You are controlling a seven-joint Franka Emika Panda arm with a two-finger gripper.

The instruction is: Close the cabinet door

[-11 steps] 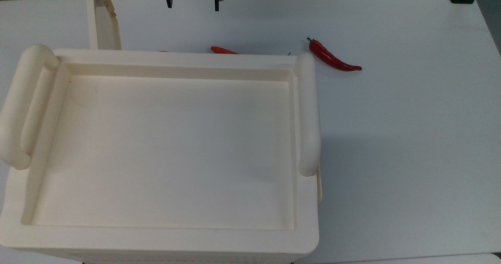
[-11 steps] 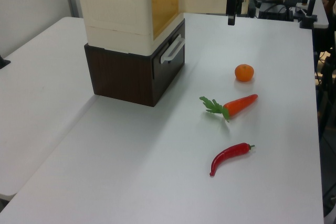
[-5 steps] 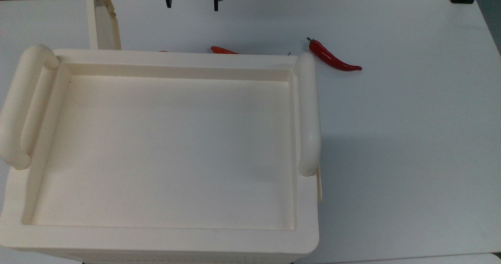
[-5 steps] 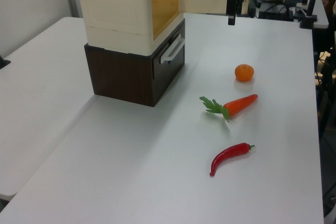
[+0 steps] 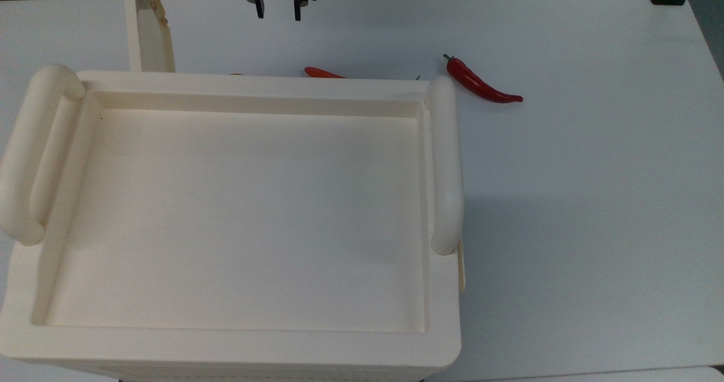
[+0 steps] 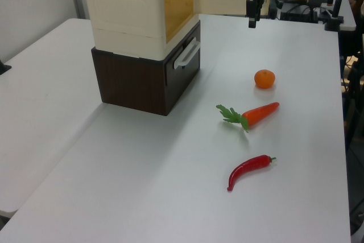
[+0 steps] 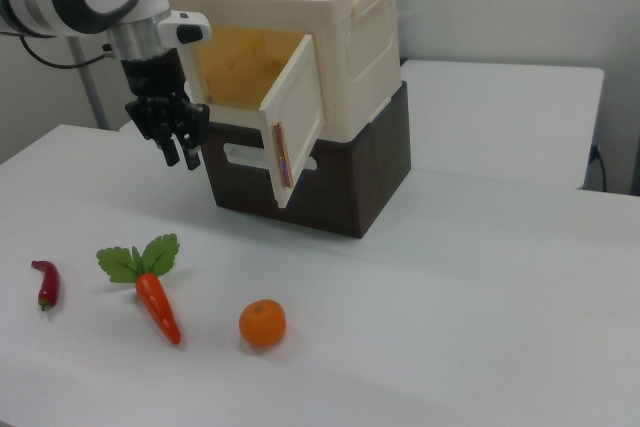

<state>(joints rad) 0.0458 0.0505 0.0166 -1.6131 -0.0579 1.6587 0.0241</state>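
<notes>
The black two-finger gripper of the white arm is hanging above the white table, pointing down, with its fingers standing a narrow gap apart and holding nothing. In the right view the thin flat cream plastic cabinet door is standing swung wide open to the right of the fingers, near them but not touching, its free edge facing the camera. In the top view the same door is jutting out from the cabinet's corner, to the left of the fingers. The large cream plastic cabinet is sitting on a dark brown box base, behind and to the right of the fingers in the right view, showing its yellowish inside through the open front. Below the fingers in the right view, down on the table, an orange toy carrot with green leaves is lying, with a small red chilli pepper to its left and a round orange fruit to its right. In the left view the gripper is hovering well above the table.
</notes>
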